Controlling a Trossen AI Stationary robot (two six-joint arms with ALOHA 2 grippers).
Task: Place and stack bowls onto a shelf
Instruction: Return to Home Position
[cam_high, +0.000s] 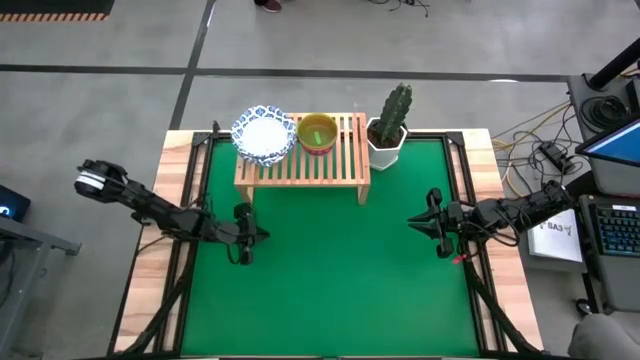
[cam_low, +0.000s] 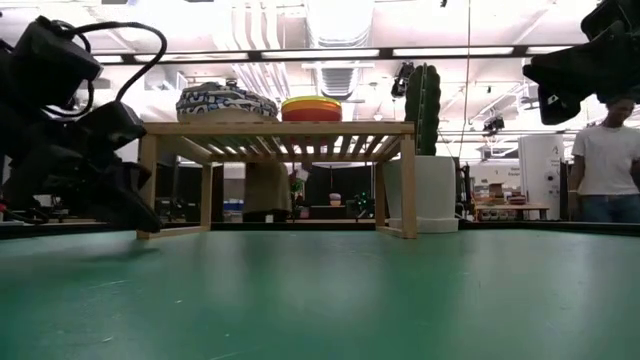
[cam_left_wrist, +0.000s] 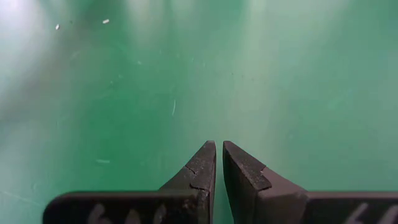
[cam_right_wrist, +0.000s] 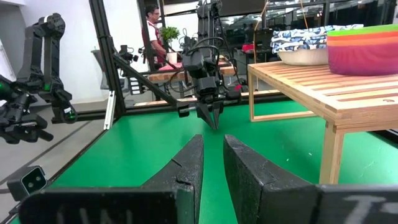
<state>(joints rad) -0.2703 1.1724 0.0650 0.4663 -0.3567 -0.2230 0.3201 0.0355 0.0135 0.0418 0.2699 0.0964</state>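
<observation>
Overhead, the wooden shelf (cam_high: 305, 165) stands at the far side of the green bench (cam_high: 340, 290), with a stack of blue-and-white patterned bowls (cam_high: 263, 137) on its left end and a stack of plain plastic bowls (cam_high: 317, 132), green on top, just beside them on the slats. A cactus (cam_high: 400, 105) in a white pot (cam_high: 385, 152) stands on the bench at the shelf's right end. The left tool (cam_high: 260, 235) hangs over the bench near its left edge and the right tool (cam_high: 415, 222) near its right edge; both point inward, the left one close to the shelf. From bench height, both stacks sit side by side on the shelf top, the patterned bowls to the left, and the cactus rises past the shelf's right leg; a person (cam_low: 605, 160) stands in the room behind. Through the left wrist camera, the left tool's fingers (cam_left_wrist: 199, 171) are drawn almost together over bare green surface, holding nothing. Through the right wrist camera, the right tool's fingers (cam_right_wrist: 186, 168) also lie close together with only a narrow gap, empty, facing the left arm across the bench, with the shelf and both stacks off to one side.
</observation>
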